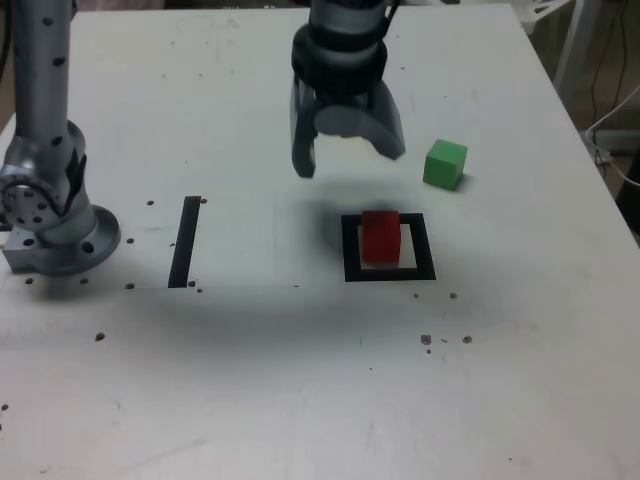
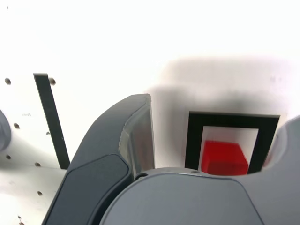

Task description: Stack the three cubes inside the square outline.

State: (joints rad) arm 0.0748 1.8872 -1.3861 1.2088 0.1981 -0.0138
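A red cube [image 1: 380, 236] stands inside the square outline [image 1: 427, 248], a thick black frame with a white centre. The wrist view shows the same red cube [image 2: 224, 157] within the square outline [image 2: 194, 140]. A green cube [image 1: 445, 163] rests on the table behind the outline, toward the exterior view's right. No yellow cube shows in either view. My gripper [image 1: 350, 160] hangs open above the table just behind the outline and to the left of the green cube, with nothing between its fingers. In the wrist view the gripper [image 2: 220, 110] is spread wide, and one dark finger [image 2: 133, 136] fills the middle.
A straight black strip [image 1: 185, 240] lies on the white table at the exterior view's left and also appears in the wrist view as the strip [image 2: 51, 119]. The arm's grey base [image 1: 50, 200] stands at the far left. Small dark specks dot the table.
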